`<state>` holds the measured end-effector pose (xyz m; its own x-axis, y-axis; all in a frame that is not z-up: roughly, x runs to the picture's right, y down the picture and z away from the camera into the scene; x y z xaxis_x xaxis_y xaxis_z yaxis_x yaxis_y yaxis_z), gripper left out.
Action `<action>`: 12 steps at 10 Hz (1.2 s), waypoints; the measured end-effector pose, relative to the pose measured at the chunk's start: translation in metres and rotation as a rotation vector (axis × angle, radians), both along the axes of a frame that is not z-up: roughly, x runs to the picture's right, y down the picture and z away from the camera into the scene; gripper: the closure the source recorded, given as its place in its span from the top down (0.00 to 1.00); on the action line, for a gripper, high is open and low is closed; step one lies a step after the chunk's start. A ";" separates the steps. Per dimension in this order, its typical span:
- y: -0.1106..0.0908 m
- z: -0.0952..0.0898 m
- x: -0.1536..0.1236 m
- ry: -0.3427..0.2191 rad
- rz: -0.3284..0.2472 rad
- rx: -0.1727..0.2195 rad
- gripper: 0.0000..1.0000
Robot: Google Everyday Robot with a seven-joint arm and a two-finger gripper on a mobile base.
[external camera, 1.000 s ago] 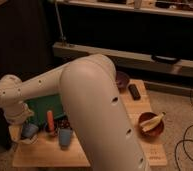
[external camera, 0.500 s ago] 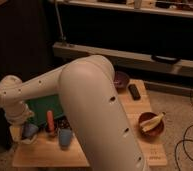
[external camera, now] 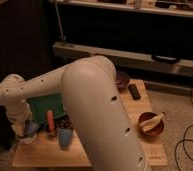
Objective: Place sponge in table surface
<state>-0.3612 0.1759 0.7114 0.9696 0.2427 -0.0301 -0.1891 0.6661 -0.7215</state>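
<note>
My gripper (external camera: 26, 129) hangs at the end of the white arm (external camera: 90, 100), over the left edge of the wooden table (external camera: 115, 150). A small bluish object (external camera: 31, 128), possibly the sponge, sits right at the gripper's tip. I cannot tell whether it is held, or whether it is resting on the table. A green tray lies just behind it.
An upright orange object (external camera: 50, 121) and a blue cup (external camera: 65, 137) stand right of the gripper. A purple bowl (external camera: 122, 79) and a black remote (external camera: 134, 91) are at the back. A brown bowl with a banana (external camera: 151, 124) is on the right. Cables (external camera: 190, 145) lie on the floor.
</note>
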 end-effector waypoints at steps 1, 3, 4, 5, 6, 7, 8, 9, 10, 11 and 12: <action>-0.012 -0.004 0.001 0.000 0.021 0.004 0.05; -0.041 -0.016 0.007 -0.002 0.052 0.024 0.00; -0.064 -0.028 0.013 -0.002 0.075 0.042 0.00; -0.087 -0.037 0.027 0.011 0.093 0.056 0.00; -0.105 -0.040 0.042 0.025 0.114 0.063 0.00; -0.121 -0.041 0.063 0.046 0.136 0.065 0.00; -0.133 -0.040 0.091 0.078 0.165 0.062 0.00; -0.136 -0.037 0.118 0.109 0.193 0.057 0.00; -0.137 -0.030 0.148 0.143 0.222 0.052 0.00; -0.133 -0.020 0.180 0.180 0.256 0.046 0.00; -0.126 -0.010 0.207 0.212 0.283 0.040 0.00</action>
